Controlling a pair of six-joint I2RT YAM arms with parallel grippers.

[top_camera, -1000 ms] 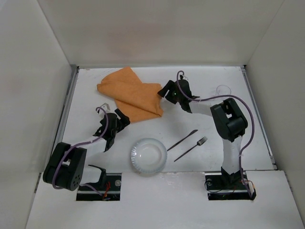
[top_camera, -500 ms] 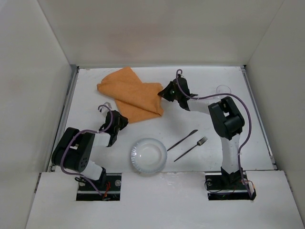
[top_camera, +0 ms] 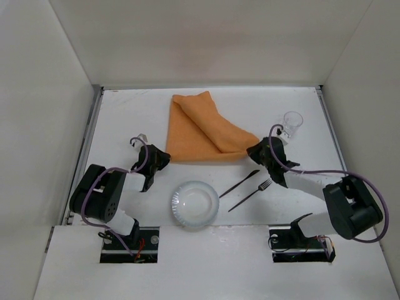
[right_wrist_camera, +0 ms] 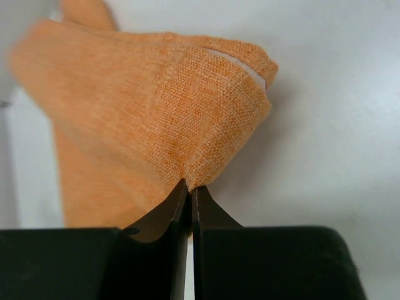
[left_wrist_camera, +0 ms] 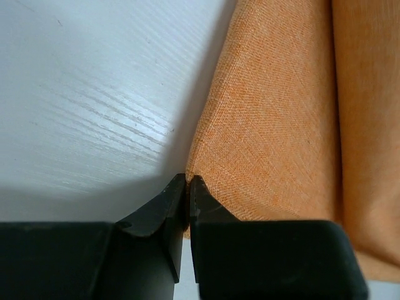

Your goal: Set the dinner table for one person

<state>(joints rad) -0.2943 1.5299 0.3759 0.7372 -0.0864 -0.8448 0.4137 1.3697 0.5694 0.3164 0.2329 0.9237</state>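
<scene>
An orange cloth placemat (top_camera: 206, 128) lies partly folded at the back middle of the white dinner table (top_camera: 122, 115). My left gripper (top_camera: 164, 158) is shut on the cloth's near-left corner; in the left wrist view the placemat (left_wrist_camera: 275, 125) runs into the pinched left gripper (left_wrist_camera: 188, 182). My right gripper (top_camera: 252, 150) is shut on the near-right corner. In the right wrist view the placemat (right_wrist_camera: 156, 112) bunches up from the closed right gripper (right_wrist_camera: 189, 186). Nearer me stand a glass plate (top_camera: 195, 203), a knife (top_camera: 239, 183) and a fork (top_camera: 251, 194).
A clear drinking glass (top_camera: 292, 122) stands at the right, just beyond the right gripper. White walls enclose the table on three sides. The knife and fork lie right beside the right forearm.
Both grippers closed on the cloth's corners. The right arm then pulled its corner right and toward me, swinging the placemat from the back left to the middle. The left gripper stayed put.
</scene>
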